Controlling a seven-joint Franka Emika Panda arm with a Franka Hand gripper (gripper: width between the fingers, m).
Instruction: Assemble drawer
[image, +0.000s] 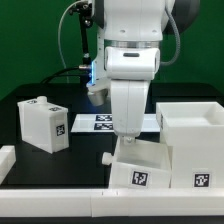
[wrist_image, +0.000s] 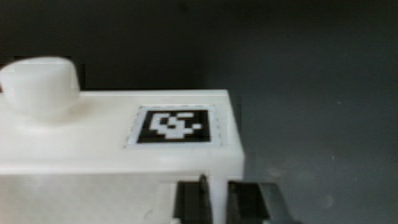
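Gripping: the gripper (wrist_image: 219, 188) is being held nearly closed at the knobbed tray's (wrist_image: 107, 140) edge; the edge is being pinched.
Tray: it is being seen tilted just beside the shell (image: 190, 140), above the table (image: 70, 160).
Care: squaring with the shell's open side is being advised before pushing.

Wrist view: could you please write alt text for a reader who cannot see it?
A white tray with a knob and a black-and-white square tag shows against a dark table. The tool holds its two dark fingers close together at the tray's edge; they grip it.
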